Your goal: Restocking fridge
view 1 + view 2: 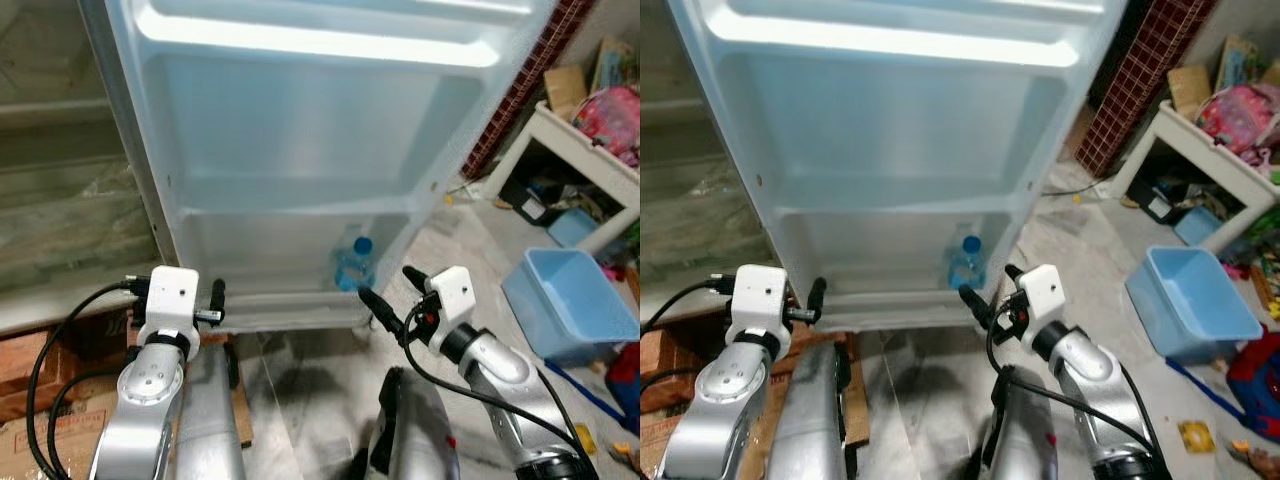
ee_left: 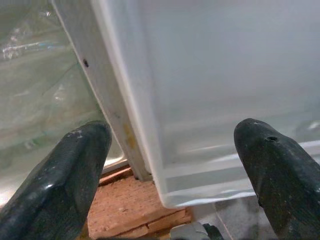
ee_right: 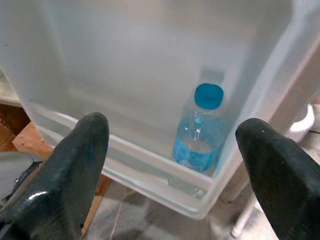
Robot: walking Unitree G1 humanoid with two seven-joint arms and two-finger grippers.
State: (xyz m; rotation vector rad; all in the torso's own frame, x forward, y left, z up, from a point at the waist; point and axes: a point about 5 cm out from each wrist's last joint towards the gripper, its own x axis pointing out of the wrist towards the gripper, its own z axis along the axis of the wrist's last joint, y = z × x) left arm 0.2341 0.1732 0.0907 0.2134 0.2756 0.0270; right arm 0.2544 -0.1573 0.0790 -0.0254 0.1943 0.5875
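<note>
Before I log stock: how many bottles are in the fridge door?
1. A water bottle with a blue cap stands upright in the bottom door shelf, at the end nearer the right gripper.

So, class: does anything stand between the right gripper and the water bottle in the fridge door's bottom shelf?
Only the shelf's low front rail crosses the bottle's base. The open right gripper faces the water bottle, whose upper body and blue cap stand clear above the rail.
</note>
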